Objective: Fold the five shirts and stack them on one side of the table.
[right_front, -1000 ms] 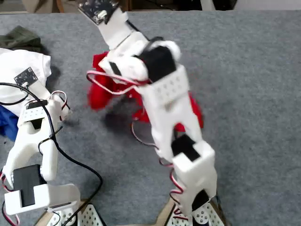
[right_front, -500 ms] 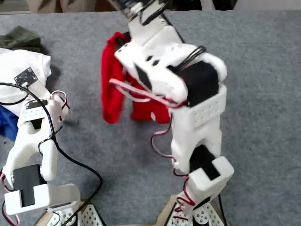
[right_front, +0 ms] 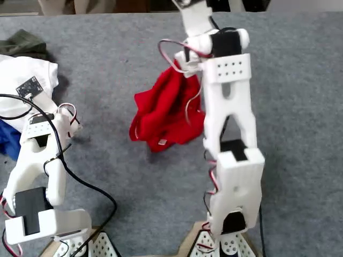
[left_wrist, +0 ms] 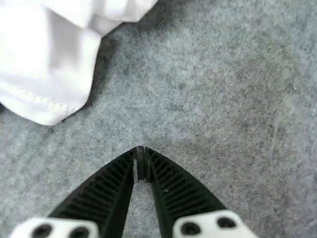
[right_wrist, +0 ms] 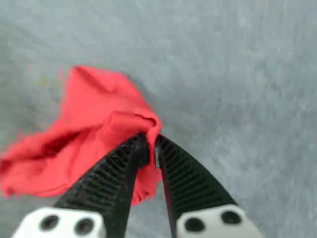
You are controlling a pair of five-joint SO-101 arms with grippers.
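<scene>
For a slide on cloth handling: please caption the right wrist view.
Right gripper shut on a bunched edge of the crumpled red cloth shirt, over the grey felt-like table surface.

We see the red shirt [right_wrist: 94, 134], pinched between the tips of the right pincer [right_wrist: 151, 146], as soft matt cloth, limp and deeply creased, with no shine. That pincer's fingers [right_wrist: 116, 171] look like matt black plastic, finely ribbed along their inner faces and set in smooth white plastic mounts. The left pincer [left_wrist: 140, 162] is made of the same ribbed black plastic. Just beyond its tips lies the white shirt [left_wrist: 44, 54], a smooth matt cloth with a stitched hem. Under both pincers the table [left_wrist: 223, 89] wears a grey felt-like covering, rough and fuzzy. The right arm's shell [right_front: 238, 96] is smooth white plastic with a faint sheen.
</scene>
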